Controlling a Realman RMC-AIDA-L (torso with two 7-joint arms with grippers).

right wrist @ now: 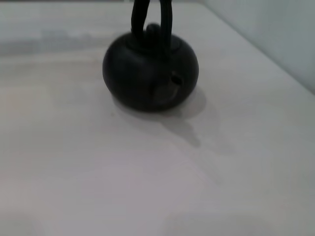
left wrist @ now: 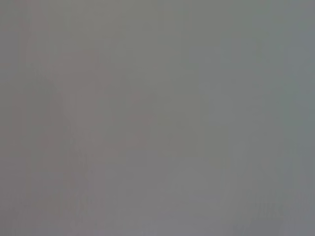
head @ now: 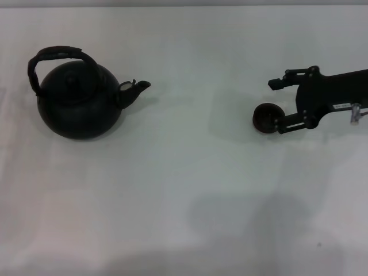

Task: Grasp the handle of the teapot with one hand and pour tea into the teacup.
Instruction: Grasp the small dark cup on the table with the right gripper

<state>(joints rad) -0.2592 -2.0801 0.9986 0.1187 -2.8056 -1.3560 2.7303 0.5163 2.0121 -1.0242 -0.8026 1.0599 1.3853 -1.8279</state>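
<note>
The teapot (head: 77, 103) is round and matte black and stands at the left of the white table, its spout (head: 138, 87) pointing right. Its arched handle (head: 57, 54) loops over the lid. The right wrist view shows the teapot (right wrist: 150, 73) spout-on, farther off. The small black teacup (head: 266, 118) stands at the right. My right gripper (head: 278, 107) reaches in from the right edge, open, fingers pointing left. The cup sits at its fingertips, close against the nearer finger (head: 287, 126). The left gripper is out of view, and the left wrist view shows only blank grey.
The white table (head: 195, 190) runs between the teapot and the cup and toward the near edge. In the right wrist view, the table's edge (right wrist: 261, 54) runs beside the teapot, with a pale wall beyond.
</note>
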